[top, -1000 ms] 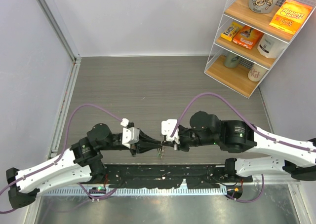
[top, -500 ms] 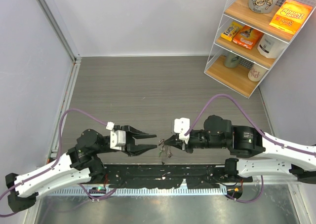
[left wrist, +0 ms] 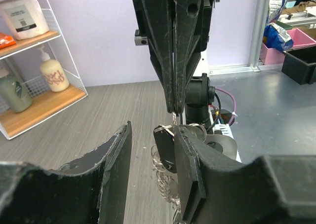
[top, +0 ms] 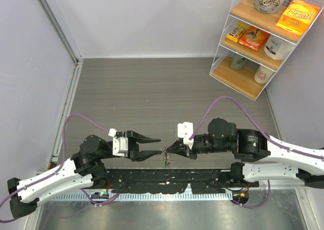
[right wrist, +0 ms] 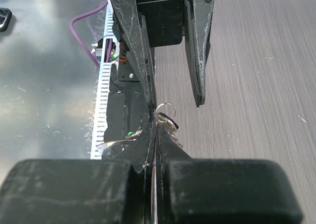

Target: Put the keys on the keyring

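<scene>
My right gripper (top: 165, 150) is shut on the keyring (right wrist: 166, 106), a thin silver loop that sticks out past its tips (right wrist: 154, 116) and carries a small green piece (right wrist: 129, 133). A dark-headed key (left wrist: 165, 150) and several small silver rings (left wrist: 163, 177) hang from it, well above the table (top: 165, 160). My left gripper (top: 157, 146) is open and faces the right one. The key hangs between its fingers (left wrist: 190, 165), close against the right-hand finger. In the left wrist view the left gripper (left wrist: 153, 130) sits under the right gripper's shut tips (left wrist: 174, 105).
A grey wood-grain table (top: 152, 88) lies beyond both arms. A white wire shelf (top: 263, 37) with boxes and bottles stands at the back right. A black strip (top: 167, 179) and a metal edge run along the near side under the grippers.
The left gripper let go, opened and drew back to the left. The right gripper pulled right with the keyring, then edged back left toward the open left jaws.
</scene>
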Motion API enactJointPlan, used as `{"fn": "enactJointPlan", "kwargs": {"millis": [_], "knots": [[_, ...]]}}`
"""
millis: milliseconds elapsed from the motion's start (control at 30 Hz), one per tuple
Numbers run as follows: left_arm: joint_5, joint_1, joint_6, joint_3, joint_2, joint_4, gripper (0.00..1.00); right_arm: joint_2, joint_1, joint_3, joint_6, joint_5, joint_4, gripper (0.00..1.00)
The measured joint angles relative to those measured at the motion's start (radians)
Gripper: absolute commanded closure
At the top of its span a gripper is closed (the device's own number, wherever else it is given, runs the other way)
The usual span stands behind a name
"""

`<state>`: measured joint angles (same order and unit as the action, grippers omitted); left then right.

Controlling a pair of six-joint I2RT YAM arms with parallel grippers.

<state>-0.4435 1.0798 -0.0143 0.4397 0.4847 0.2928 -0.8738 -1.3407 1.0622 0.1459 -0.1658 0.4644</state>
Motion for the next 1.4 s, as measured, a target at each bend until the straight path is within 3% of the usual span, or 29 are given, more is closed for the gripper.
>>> {"fn": "enactJointPlan", "kwargs": {"millis": [467, 600, 767, 1067, 1400], "knots": [[-0.108, 0.000, 0.023, -0.020, -0.010, 0.066, 0.59, -0.017, 0.000, 0.000, -0.017, -0.025, 0.003, 0.95], [-0.140, 0.000, 0.024, -0.020, 0.010, 0.066, 0.67, -0.017, 0.000, 0.000, -0.020, -0.028, 0.003, 0.95], [-0.154, 0.000, 0.026, -0.020, 0.023, 0.065, 0.85, -0.017, 0.000, 0.000, -0.024, -0.038, 0.004, 0.95], [-0.175, 0.000, 0.028, -0.020, 0.024, 0.063, 1.00, -0.014, -0.002, 0.000, -0.027, -0.038, 0.001, 0.95], [-0.170, 0.000, 0.047, -0.019, 0.024, 0.065, 1.00, 0.041, -0.004, -0.034, -0.060, -0.006, -0.086, 0.94]]}}
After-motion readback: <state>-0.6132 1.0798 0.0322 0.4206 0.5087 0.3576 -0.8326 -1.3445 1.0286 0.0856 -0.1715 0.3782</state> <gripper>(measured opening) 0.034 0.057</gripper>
